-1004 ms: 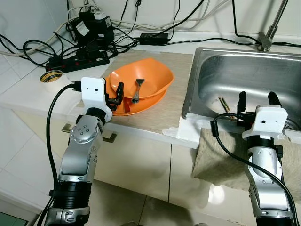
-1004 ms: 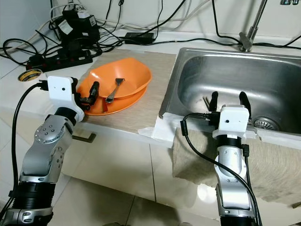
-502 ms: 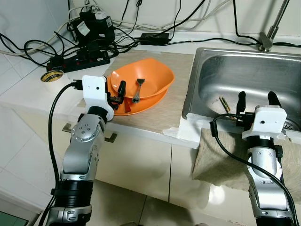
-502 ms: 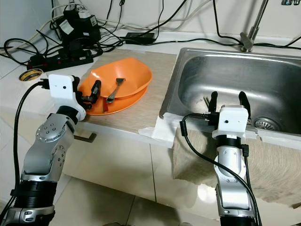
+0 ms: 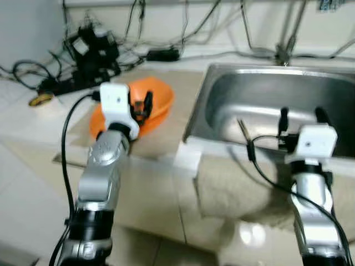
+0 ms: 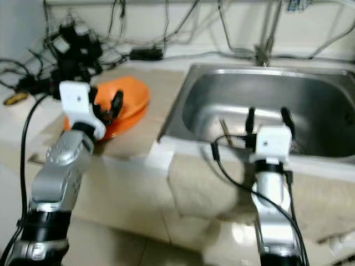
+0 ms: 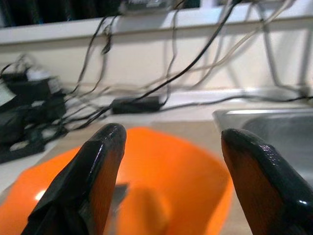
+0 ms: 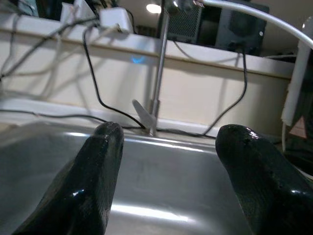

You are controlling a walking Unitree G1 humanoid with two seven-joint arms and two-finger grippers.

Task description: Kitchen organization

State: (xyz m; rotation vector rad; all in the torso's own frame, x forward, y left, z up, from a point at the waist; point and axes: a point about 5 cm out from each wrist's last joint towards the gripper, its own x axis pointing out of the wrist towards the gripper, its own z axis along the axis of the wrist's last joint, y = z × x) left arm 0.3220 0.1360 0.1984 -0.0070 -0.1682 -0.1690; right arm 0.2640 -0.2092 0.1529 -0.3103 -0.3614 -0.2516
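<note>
Left gripper (image 5: 145,106) first: its two black fingers stand spread apart with nothing between them, poised just at the near rim of the orange bowl (image 5: 158,97) in the upper left of the head view. The left wrist view confirms it, both fingers (image 7: 93,176) wide apart and the bowl's orange inside glowing between them, with a dull grey patch low in the bowl that is too blurred to name. The bowl sits on an orange plate (image 5: 97,119), and both rest on a beige mat (image 5: 161,133) on the counter, left of the sink.

Over to the right gripper (image 5: 300,115): fingers parted as well, holding nothing, raised at the front edge of the steel sink (image 5: 244,91) at centre right. Through the right wrist view the fingers (image 8: 98,181) frame the shiny basin, and the tap (image 8: 156,83) rises behind it at the back wall. Something thin and dark (image 5: 243,128) lies in the basin on its left side; it is too blurred to identify. A grey-brown cloth (image 5: 233,185) hangs over the counter front below the sink, just beside the right arm.

In the upper left corner a tangle of black cables and a power strip (image 5: 83,58) crowds the counter, and a roll of tape (image 5: 40,100) lies at the far left edge. The head views are soft with blur.
</note>
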